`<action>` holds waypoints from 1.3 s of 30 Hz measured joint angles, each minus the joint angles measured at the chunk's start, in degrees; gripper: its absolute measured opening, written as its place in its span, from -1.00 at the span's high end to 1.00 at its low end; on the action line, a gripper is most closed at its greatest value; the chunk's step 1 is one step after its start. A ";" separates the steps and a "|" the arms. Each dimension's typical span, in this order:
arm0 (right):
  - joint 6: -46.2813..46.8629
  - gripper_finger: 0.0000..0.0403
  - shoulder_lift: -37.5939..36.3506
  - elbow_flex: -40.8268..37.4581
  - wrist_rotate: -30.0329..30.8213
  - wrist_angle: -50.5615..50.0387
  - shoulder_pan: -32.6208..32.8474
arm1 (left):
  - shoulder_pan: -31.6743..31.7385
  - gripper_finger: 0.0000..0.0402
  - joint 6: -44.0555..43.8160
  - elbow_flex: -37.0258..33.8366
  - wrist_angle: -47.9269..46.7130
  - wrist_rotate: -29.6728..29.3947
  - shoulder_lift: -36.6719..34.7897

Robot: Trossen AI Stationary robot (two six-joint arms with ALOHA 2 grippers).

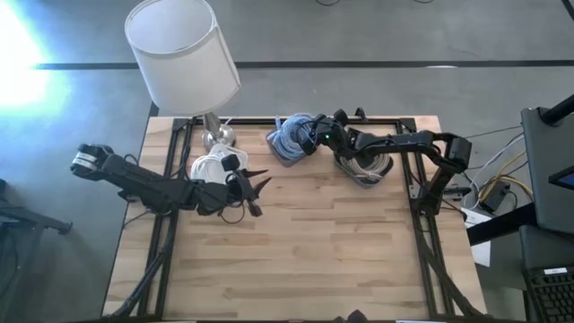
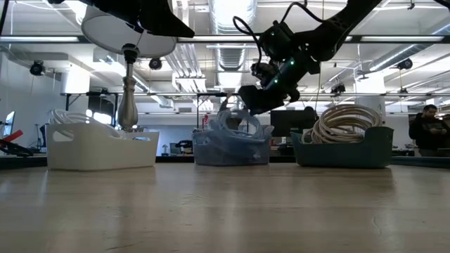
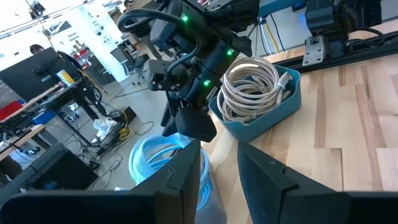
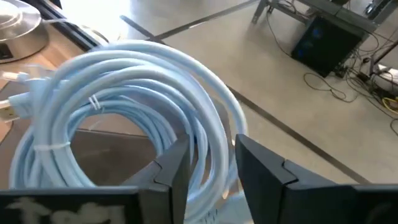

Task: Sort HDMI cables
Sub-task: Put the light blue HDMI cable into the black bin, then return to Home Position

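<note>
My right gripper [image 1: 305, 139] reaches from the table's right over the light blue bin [image 2: 232, 151] at the far edge and is part open at a light blue HDMI cable coil [image 4: 124, 93]. More light blue coils fill that bin. White coils [image 1: 208, 164] lie in a white bin [image 2: 98, 147] to the left. Beige coils [image 2: 344, 119] lie in a teal bin [image 3: 273, 115] to the right. My left gripper [image 1: 260, 188] hovers open over bare table, just right of the white bin, touching nothing. My right gripper is at the coil's bundled strands on one side of the loop [image 4: 208, 146], its two fingers apart. It comes slanting down from the right. The coil stands up above the bin [image 2: 235, 116]. Its lower part is hidden among the bin's other coils.
A lamp with a white shade [image 1: 184, 49] stands on its metal base [image 1: 215, 136] at the far edge, behind the white bin. The wooden table top [image 1: 314, 251] stretches toward the near edge. A person [image 2: 425, 130] shows far off in the room.
</note>
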 joint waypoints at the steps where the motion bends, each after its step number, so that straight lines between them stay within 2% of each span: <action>1: 0.00 0.35 0.00 0.00 0.00 0.00 -0.07 | 0.00 0.45 0.00 0.00 0.00 0.00 0.00; 9: -0.25 0.24 -0.01 0.84 -0.56 -0.04 0.30 | 0.00 0.45 -0.01 0.00 -0.01 0.00 0.00; 15: -4.66 0.29 -0.09 3.73 -7.24 -2.19 3.18 | 0.00 0.45 -0.23 0.00 -0.01 -3.39 0.00; 19: -6.87 0.34 -0.49 7.32 -7.98 -11.18 6.81 | 0.00 0.45 -1.32 0.00 -0.15 -8.98 -0.36; 25: -4.87 0.40 -3.41 13.00 -7.94 -28.39 12.00 | -0.66 0.45 -2.72 0.00 -2.16 -8.91 -3.85; 28: -4.23 0.42 -6.69 13.79 -7.93 -33.26 14.58 | -1.42 0.45 -5.71 0.00 -6.92 -8.84 -6.70; 33: -4.77 0.43 -15.21 10.73 -7.91 -33.60 19.20 | -2.69 0.45 -14.25 -0.86 -16.95 -8.83 -12.99; 37: -4.91 0.40 -24.10 4.55 -7.88 -32.49 22.44 | -3.02 0.45 -16.96 -4.49 -18.12 -8.73 -18.94; 39: -4.06 0.38 -28.76 0.37 -7.91 -31.65 23.80 | -3.03 0.45 -16.55 -6.66 -18.13 -6.89 -22.22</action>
